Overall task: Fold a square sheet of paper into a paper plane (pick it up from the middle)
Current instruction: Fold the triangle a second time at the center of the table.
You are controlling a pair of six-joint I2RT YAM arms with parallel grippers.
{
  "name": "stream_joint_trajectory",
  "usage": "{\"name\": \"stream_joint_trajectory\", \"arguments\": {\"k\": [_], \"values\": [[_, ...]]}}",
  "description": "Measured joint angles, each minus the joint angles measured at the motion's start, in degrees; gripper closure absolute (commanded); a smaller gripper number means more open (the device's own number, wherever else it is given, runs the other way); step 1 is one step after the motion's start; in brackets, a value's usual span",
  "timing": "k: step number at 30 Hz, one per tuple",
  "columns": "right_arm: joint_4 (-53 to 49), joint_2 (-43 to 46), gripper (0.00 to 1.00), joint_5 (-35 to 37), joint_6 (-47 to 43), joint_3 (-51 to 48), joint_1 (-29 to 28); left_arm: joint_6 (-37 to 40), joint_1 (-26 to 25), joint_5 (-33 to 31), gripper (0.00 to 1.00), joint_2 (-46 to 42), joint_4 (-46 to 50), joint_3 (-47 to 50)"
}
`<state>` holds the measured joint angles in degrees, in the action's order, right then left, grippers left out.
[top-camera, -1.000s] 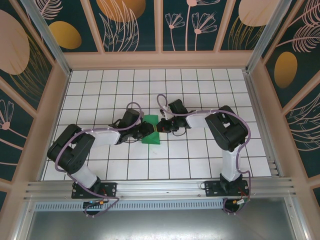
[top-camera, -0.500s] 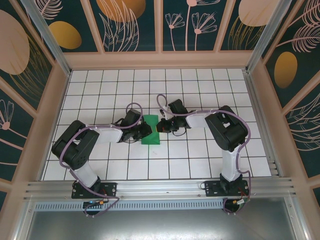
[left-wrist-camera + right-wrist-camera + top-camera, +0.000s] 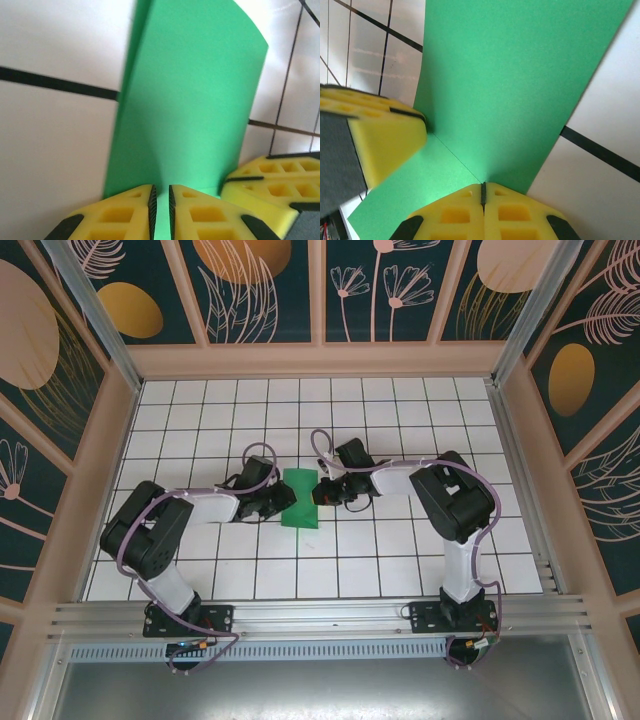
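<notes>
The square sheet of paper [image 3: 300, 498] is bright green and lies mid-table as a narrow upright rectangle, folded over on itself. In the left wrist view the paper [image 3: 190, 100] rises as a bowed flap ahead of my left gripper [image 3: 160, 189], whose jaws stand a narrow gap apart over its near edge. My left gripper [image 3: 282, 502] is at the sheet's left edge. My right gripper [image 3: 320, 492] is at its right edge. In the right wrist view a thin crease crosses the paper [image 3: 510, 85] to my right gripper [image 3: 483, 186], whose pads meet. A left finger [image 3: 385, 135] touches the crease's other end.
The white gridded table [image 3: 400, 560] stretches on all sides of the sheet. Patterned walls [image 3: 320, 290] enclose the back and both sides. An aluminium rail [image 3: 320, 620] with both arm bases runs along the near edge.
My left gripper has drawn back to the left, off the middle of the sheet to its left edge, and its elbow has shifted. The paper now lies flatter. The right arm stays put.
</notes>
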<state>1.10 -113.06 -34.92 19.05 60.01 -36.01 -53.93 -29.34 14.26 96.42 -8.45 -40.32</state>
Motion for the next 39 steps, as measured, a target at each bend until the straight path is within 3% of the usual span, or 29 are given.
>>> {"name": "stream_joint_trajectory", "arguments": {"k": [8,15,21,33,39], "values": [[-0.1,0.0,1.00,0.0,-0.7,0.1,0.0,3.8,2.8,-4.7,0.79,-3.1,5.6,-0.2],[-0.5,0.0,1.00,0.0,-0.7,0.4,0.0,4.4,2.9,1.4,0.85,-8.2,0.7,1.8],[-1.0,-0.2,1.00,0.0,-0.7,0.7,-0.1,4.1,1.1,6.2,0.94,-5.3,-3.4,2.0],[-2.7,0.3,0.96,0.2,0.6,1.8,-0.2,3.7,-0.7,7.8,1.00,0.9,-4.0,1.8],[-2.4,7.0,0.95,1.0,4.2,-0.5,-1.2,2.8,-0.7,7.8,1.00,1.0,-6.3,3.0]]}}
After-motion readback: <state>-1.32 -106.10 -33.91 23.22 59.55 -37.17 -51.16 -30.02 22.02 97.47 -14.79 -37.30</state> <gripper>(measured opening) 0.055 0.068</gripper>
